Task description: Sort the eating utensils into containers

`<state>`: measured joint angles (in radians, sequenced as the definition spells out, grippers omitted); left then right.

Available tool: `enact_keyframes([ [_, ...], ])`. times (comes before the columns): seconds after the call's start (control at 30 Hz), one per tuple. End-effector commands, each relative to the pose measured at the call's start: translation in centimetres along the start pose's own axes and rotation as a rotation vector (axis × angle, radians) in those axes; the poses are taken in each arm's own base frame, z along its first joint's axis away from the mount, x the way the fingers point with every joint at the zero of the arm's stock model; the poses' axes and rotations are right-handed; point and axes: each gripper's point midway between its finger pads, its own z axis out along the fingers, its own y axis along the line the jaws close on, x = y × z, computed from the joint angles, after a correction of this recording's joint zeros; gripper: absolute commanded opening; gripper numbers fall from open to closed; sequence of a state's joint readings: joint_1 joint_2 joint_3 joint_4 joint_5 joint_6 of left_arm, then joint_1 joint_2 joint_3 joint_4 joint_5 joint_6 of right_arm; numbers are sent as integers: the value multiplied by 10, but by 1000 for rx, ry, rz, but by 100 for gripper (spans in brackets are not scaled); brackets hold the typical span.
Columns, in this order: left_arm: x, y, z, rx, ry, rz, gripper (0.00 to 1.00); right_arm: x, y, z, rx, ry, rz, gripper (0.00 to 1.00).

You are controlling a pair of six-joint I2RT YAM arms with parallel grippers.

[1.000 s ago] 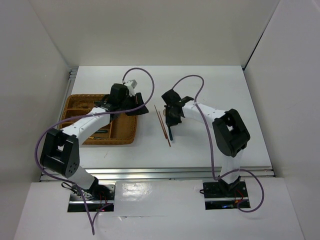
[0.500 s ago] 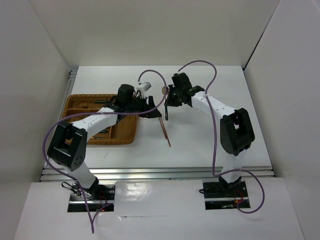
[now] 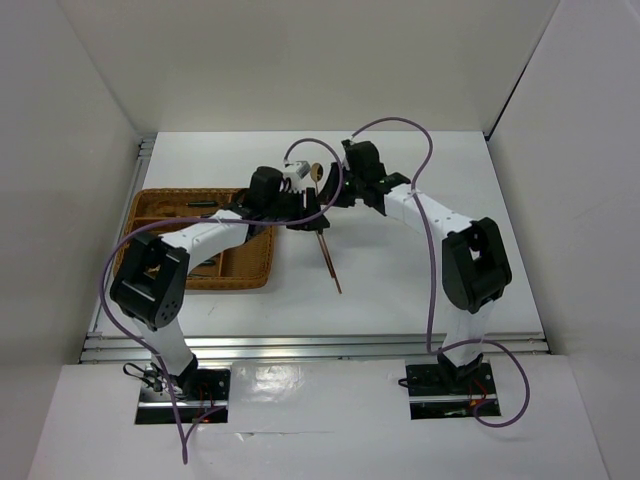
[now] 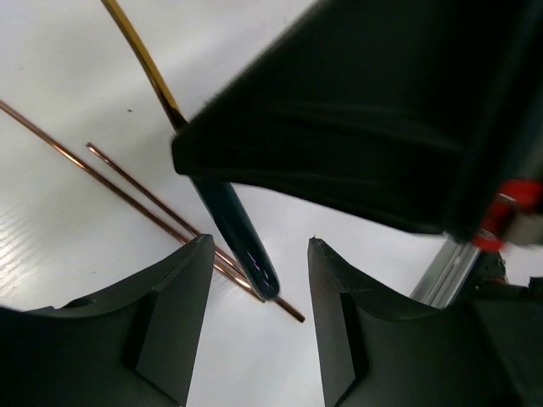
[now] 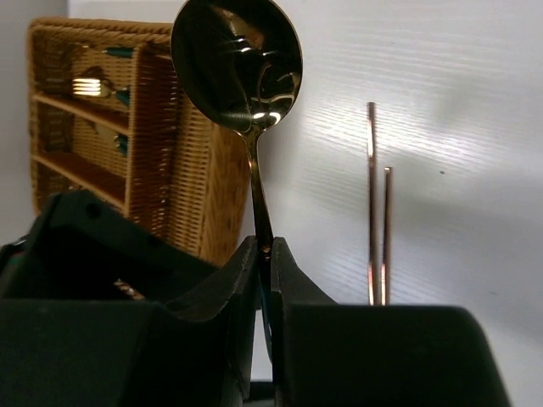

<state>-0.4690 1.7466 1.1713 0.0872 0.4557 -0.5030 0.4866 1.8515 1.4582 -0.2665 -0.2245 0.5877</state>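
My right gripper [image 5: 265,246] is shut on the thin neck of a spoon [image 5: 237,64], whose gold bowl stands upright above the jaws. The top view shows that bowl [image 3: 312,170] raised over the table beside the right gripper [image 3: 335,192]. The left gripper [image 4: 259,254] is open, and the spoon's dark teal handle [image 4: 233,229] hangs between its fingers without touching them. From above, the left gripper [image 3: 312,216] sits just below the right one. Two gold chopsticks [image 3: 328,255] lie on the table under them. The wicker tray [image 3: 255,270] lies at the left.
The tray's compartments [image 5: 102,127] hold a gold fork [image 5: 89,85] and other teal-handled cutlery. The chopsticks [image 5: 377,203] lie parallel, right of the tray. The two arms meet closely over the table's middle. White walls close in the table on three sides.
The right gripper lifted the spoon off the table and carried it back and left, bowl up. The left gripper swung right from over the tray until its fingers straddle the spoon's handle.
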Motion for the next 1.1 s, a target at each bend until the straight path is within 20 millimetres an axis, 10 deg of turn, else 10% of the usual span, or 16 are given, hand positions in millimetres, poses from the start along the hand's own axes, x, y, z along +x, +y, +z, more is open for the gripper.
enact_keyframes([
  [0.0,-22,7,9,-37,-68,0,61,-22,45,-24,-161,-80,-3,0],
  [0.4,-37,15,9,-101,-134,-27,26,-6,41,-19,-159,-38,9,0],
  [0.63,-41,31,-6,-143,-183,-133,23,-8,37,-24,-139,-26,2,33],
  [0.9,-48,72,-56,-282,-299,-306,23,-47,31,-70,-145,-151,0,41],
  [1.07,-48,98,-120,-425,-462,-472,23,-47,11,-81,-80,-187,-3,44],
])
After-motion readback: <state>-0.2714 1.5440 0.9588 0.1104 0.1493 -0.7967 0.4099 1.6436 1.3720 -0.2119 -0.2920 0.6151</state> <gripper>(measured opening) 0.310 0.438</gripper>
